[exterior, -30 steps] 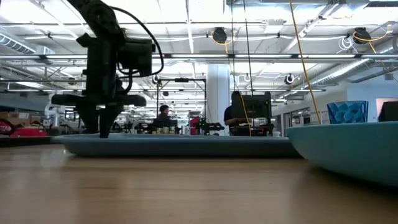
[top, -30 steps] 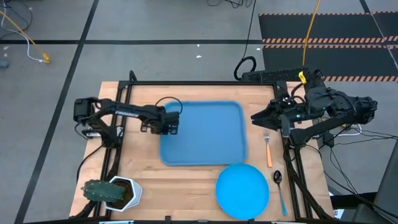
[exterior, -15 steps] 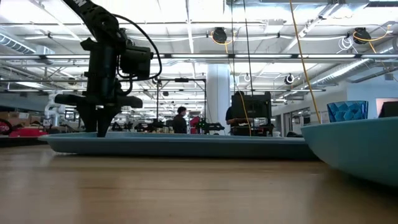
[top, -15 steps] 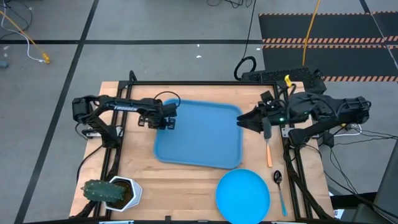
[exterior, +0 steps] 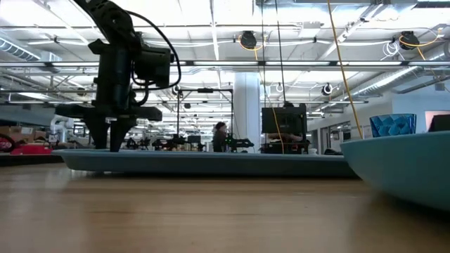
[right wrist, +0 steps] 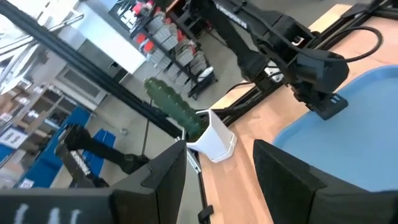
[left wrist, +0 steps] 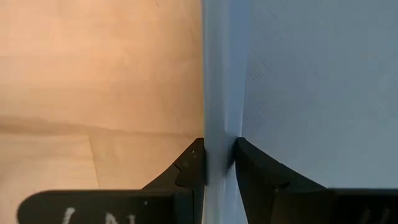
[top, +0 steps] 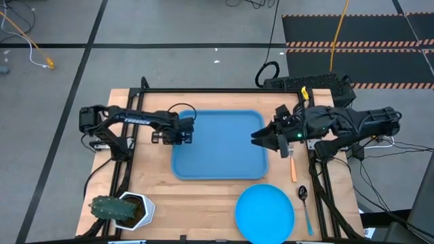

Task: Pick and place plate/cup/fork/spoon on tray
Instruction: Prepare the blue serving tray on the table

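left gripper [top: 178, 135]: clamped on tray [top: 220, 146] rim, 9 o'clock side | right gripper [top: 261, 139]: jaws apart, tray's 3 o'clock edge

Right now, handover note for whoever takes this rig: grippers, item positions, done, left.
Left gripper: shut on the tray rim, at its left edge.
Right gripper: open, empty, above the tray's right edge.
Plate: on the table, in front of the tray.
Fork and spoon: on the table right of the tray and plate.
Cup: seen only in the low view, far right.
Done: nothing on the tray.
Left: all four items.
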You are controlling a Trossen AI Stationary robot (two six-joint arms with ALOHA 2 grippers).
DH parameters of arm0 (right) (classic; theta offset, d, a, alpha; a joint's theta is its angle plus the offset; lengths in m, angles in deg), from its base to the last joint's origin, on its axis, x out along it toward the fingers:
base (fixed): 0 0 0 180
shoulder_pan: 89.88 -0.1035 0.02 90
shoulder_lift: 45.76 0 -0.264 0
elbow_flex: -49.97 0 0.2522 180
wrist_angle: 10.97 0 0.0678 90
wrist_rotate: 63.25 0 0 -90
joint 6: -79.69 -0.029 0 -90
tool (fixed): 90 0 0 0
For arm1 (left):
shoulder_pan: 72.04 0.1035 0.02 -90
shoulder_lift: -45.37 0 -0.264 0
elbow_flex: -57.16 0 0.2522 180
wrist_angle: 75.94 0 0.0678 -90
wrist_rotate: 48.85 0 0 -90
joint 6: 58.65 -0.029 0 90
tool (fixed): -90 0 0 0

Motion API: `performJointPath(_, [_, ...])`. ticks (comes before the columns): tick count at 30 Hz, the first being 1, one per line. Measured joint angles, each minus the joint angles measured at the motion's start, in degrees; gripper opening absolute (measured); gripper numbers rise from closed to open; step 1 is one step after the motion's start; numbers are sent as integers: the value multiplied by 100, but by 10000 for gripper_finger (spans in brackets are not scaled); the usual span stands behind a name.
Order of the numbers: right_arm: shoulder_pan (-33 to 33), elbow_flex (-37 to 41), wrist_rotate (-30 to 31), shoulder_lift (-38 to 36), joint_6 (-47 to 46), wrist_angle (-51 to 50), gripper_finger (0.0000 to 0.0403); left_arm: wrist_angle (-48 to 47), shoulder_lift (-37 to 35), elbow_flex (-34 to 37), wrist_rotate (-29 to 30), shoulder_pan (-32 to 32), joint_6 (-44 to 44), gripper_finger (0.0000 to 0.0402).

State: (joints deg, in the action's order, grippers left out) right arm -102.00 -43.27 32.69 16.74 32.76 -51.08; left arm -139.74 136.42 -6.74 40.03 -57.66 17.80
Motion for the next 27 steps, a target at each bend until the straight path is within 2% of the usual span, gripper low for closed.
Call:
performJointPath(9, [0,0,-444,-59,210,-33,180,22,0,-4,-23,-295,383,74])
performJointPath(13, [0,-2,-466,-71,264,-33,180,17,0,-5,-27,-288,242,79])
performJointPath(21, [0,0,-471,-85,284,-33,180,-44,0,-6,-35,-162,-33,115])
performJointPath(27, [0,0,-451,-85,274,-31,180,-16,0,-6,-26,-14,-303,119])
